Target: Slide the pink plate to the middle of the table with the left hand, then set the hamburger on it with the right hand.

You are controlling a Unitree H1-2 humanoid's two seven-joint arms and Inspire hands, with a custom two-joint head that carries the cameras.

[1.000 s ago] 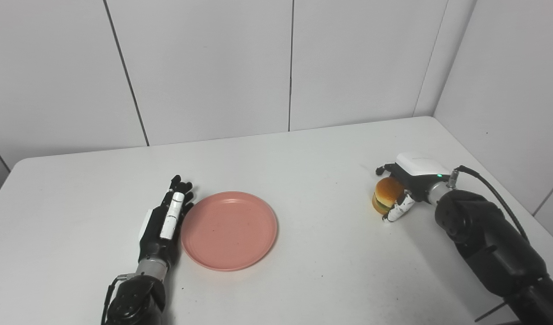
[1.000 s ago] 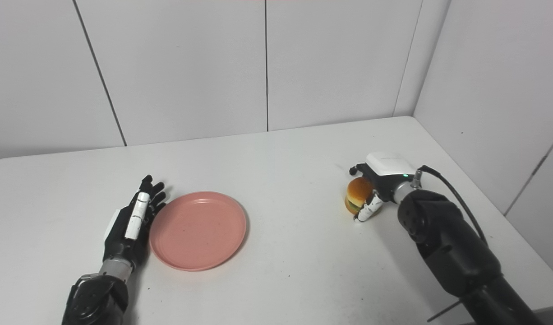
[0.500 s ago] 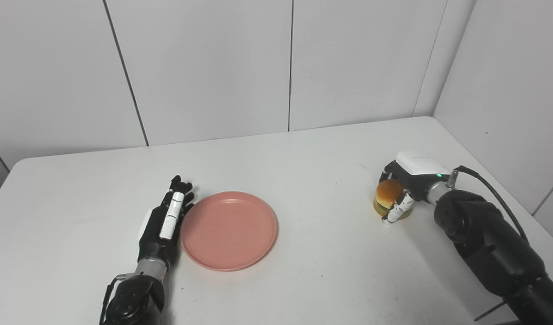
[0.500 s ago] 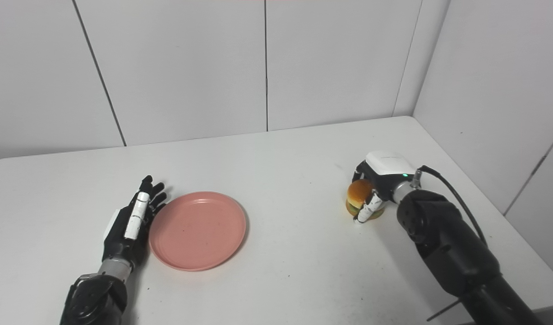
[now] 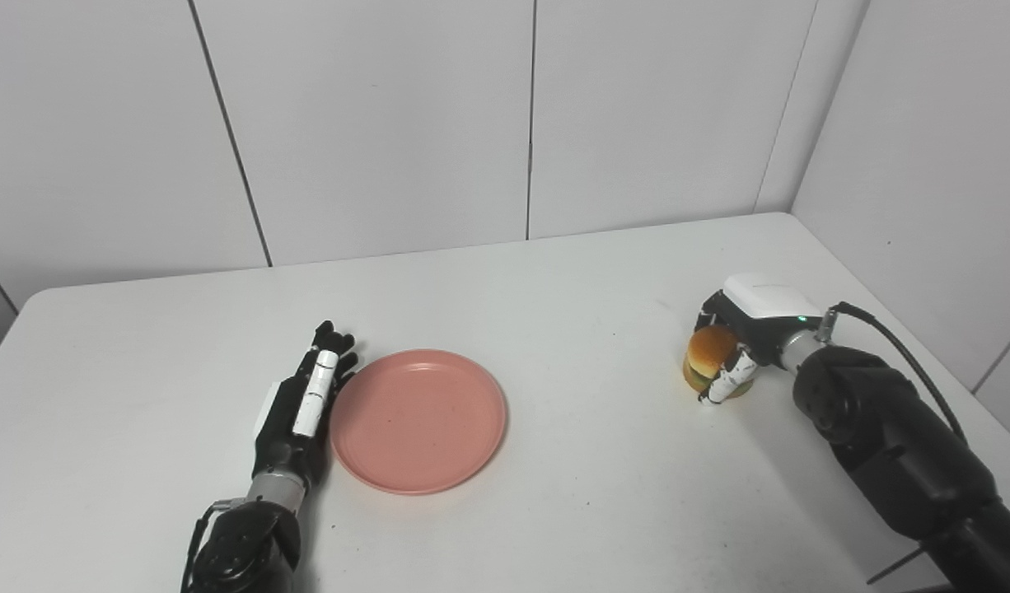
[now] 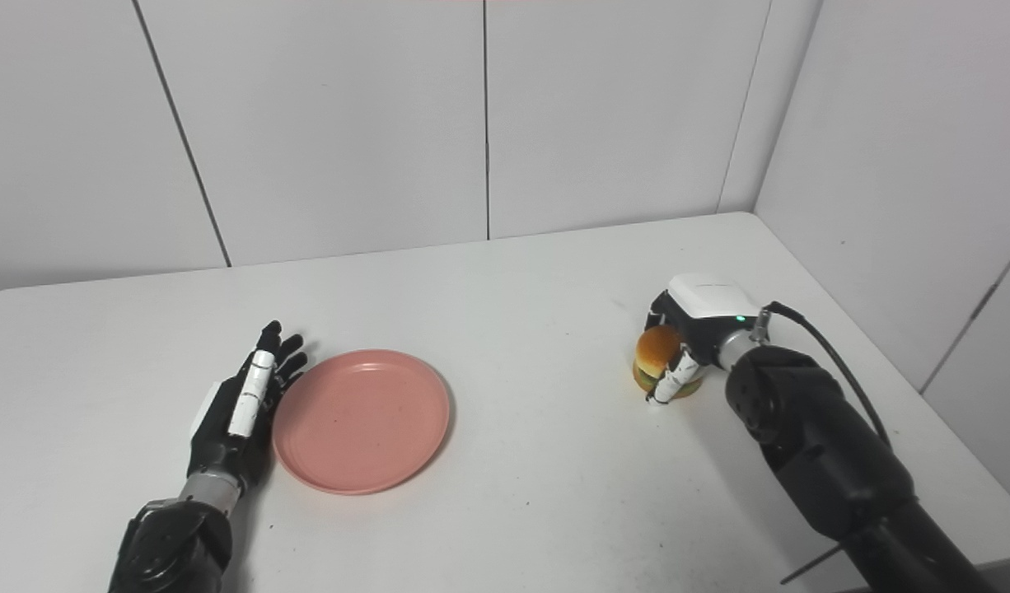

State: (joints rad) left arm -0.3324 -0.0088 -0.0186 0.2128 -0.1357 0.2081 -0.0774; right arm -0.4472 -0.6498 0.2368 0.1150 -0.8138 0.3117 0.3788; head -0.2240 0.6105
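Since before, right hand (image 5: 748, 333) has closed round hamburger (image 5: 709, 356), hiding its far side; left hand (image 5: 306, 403) flat, fingers apart.

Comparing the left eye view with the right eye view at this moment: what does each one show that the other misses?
Only the left eye view shows a wall panel seam at its far left edge and more table left of the left hand. Only the right eye view shows more of the right-side wall, including more of the seam near its right edge. Both show the left hand flat beside the pink plate, and the right hand closed around the hamburger on the table.
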